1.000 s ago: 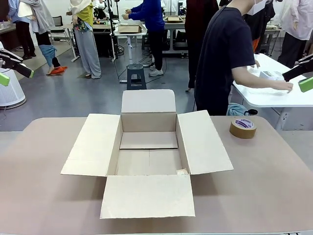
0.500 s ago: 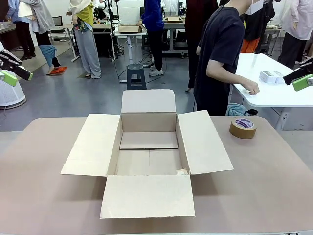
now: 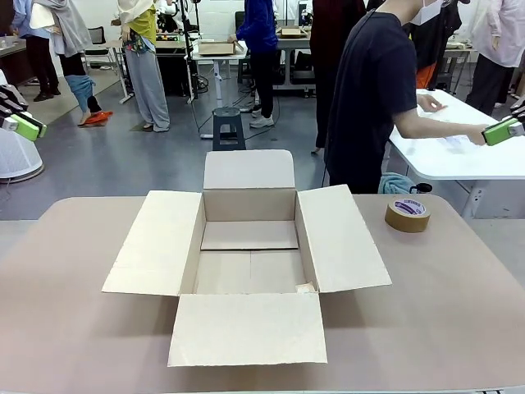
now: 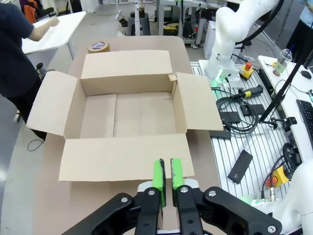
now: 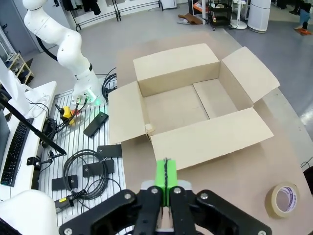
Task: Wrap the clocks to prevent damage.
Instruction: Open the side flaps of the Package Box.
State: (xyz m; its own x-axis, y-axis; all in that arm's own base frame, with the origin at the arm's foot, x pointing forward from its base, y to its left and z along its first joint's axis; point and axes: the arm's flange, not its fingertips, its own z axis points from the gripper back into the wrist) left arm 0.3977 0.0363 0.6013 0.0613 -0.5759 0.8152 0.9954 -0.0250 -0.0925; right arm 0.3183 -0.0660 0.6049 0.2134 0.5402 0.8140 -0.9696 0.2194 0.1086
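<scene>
The clocks are out of view. An open cardboard box (image 3: 246, 328) with all its flaps spread lies mid-table with nothing in it; it is also in the left wrist view (image 4: 122, 156) and the right wrist view (image 5: 210, 139). My left gripper (image 3: 22, 125) hangs high at the far left edge, well off the box. From its wrist camera the left gripper (image 4: 166, 176) has its green pads almost touching, with nothing between them. My right gripper (image 3: 502, 131) hangs high at the far right. Its pads (image 5: 162, 178) are pressed together and hold nothing.
A roll of brown tape (image 3: 408, 213) lies flat on the table, right of the box. A person (image 3: 373, 90) stands at the far side, reaching over a white side table (image 3: 435, 164) on the right. Other people move about farther back.
Both grippers have closed from mostly open to shut. The person's arm has stretched out again across the white side table.
</scene>
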